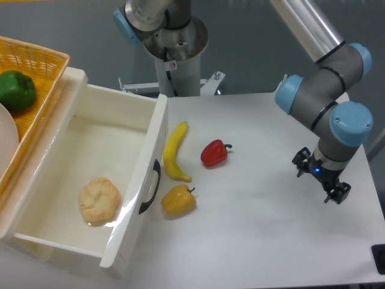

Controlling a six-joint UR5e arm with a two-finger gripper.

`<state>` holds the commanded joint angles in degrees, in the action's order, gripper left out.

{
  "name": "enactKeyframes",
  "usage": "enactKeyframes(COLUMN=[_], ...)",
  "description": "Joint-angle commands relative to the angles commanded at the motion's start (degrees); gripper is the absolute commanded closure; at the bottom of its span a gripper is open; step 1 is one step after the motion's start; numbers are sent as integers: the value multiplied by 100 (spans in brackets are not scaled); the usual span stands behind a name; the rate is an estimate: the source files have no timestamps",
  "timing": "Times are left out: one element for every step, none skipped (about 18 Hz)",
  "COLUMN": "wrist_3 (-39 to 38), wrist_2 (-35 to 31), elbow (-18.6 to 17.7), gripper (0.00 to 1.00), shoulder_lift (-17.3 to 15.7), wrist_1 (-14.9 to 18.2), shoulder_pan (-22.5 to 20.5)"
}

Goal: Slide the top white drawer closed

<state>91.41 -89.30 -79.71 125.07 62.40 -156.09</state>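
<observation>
Camera: glossy white top drawer (90, 174) open, curved black handle (150, 186).

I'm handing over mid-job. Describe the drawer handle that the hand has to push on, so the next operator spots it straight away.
Start at the open top white drawer filling the left of the picture, with a bread roll inside. Follow its flat front panel, the edge facing the table. Halfway along is the handle: a curved black bar, the only dark part on the white box, just left of the yellow pepper.

The top white drawer (135, 198) stands pulled fully open.
</observation>
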Motion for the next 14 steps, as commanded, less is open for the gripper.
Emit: enactKeyframes(wrist_3=[-96,-210,-299,-334,-396,-518,-702,-895,-1071,-1273,-1493,-1764,-2063,-2327], wrist_2=[-9,-9,0,-17,-52,-201,-402,-570,-580,-554,-510,-440,-405,-404], elbow=[-44,-131,-167,-176,-237,-351,-404,-413,-414,-414,-414,-414,-414,-414], gripper=[0,0,0,0,0,0,0,0,0,0,0,0,3,9], shoulder_lift=[-26,-53,-96,-114,-141,-167,-176,-185,-185,-193,-194,-176,-159,-141], wrist_1=[0,-9,-9,0,9,0,0,0,0,-9,-9,-17,-18,-18], shoulder_pan=[9,26,53,79,97,140,228,307,360,395,448,544,623,702])
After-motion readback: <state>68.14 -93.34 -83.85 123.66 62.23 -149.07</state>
